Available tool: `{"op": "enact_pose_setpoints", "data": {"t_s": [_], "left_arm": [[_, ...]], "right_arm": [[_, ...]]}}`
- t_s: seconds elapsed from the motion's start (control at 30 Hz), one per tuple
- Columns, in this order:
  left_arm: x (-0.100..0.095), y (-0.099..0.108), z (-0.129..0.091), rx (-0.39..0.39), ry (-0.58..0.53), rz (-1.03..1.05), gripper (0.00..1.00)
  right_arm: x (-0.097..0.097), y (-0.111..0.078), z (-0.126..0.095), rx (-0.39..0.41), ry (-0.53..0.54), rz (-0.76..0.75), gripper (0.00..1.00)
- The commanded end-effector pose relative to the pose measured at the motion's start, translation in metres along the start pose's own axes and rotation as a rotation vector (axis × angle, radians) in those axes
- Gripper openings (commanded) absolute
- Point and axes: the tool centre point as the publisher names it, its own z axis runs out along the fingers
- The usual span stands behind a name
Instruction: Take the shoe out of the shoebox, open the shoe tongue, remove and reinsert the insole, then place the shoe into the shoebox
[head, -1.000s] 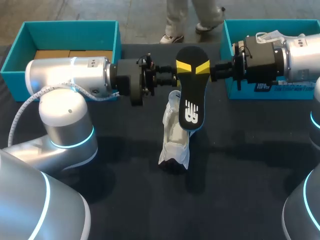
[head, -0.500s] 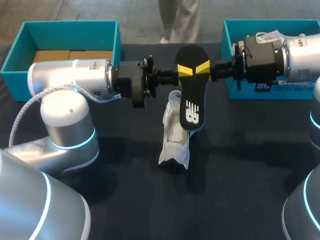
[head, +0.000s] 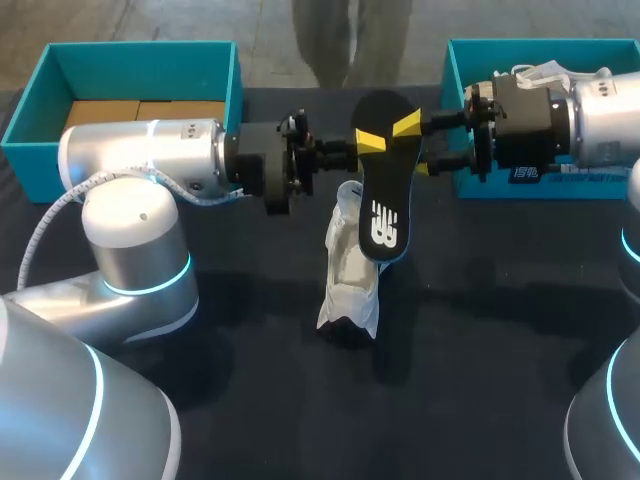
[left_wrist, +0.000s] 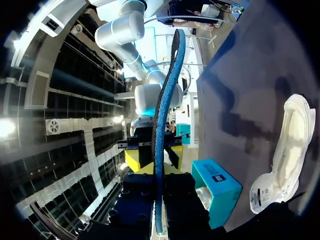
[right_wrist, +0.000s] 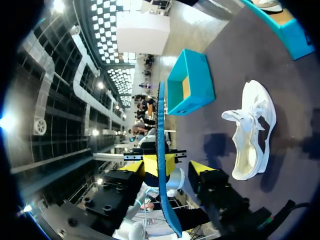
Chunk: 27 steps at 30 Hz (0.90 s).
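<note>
While left tool (head: 357, 146) clamps insole (head: 383, 215) above shoe (head: 350, 270), right tool (head: 418, 147) gapes wide, gripping nothing; likely handover before reinsertion.

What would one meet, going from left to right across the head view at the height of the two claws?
left teal box → left claw → black insole, which the left claw is shut on → right claw, open → right teal box
</note>
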Motion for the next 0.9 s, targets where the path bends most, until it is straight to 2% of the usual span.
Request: {"op": "enact_pose_setpoints", "data": {"t_s": [0.03,0.53,0.9], "left_arm": [[0.003,-0.001,-0.004,-0.005,0.004,-0.007,0.0],[0.01,-0.002,-0.013,-0.016,0.014,-0.048,0.0],[0.01,-0.001,-0.014,-0.025,0.014,-0.039,0.0]], "right_arm": [[-0.002,-0.013,-0.018,-0.041,-0.017,-0.008,1.0],[-0.022,-0.034,-0.062,-0.152,-0.121,-0.034,1.0],[-0.026,-0.034,-0.067,-0.154,-0.15,-0.053,1.0]]}}
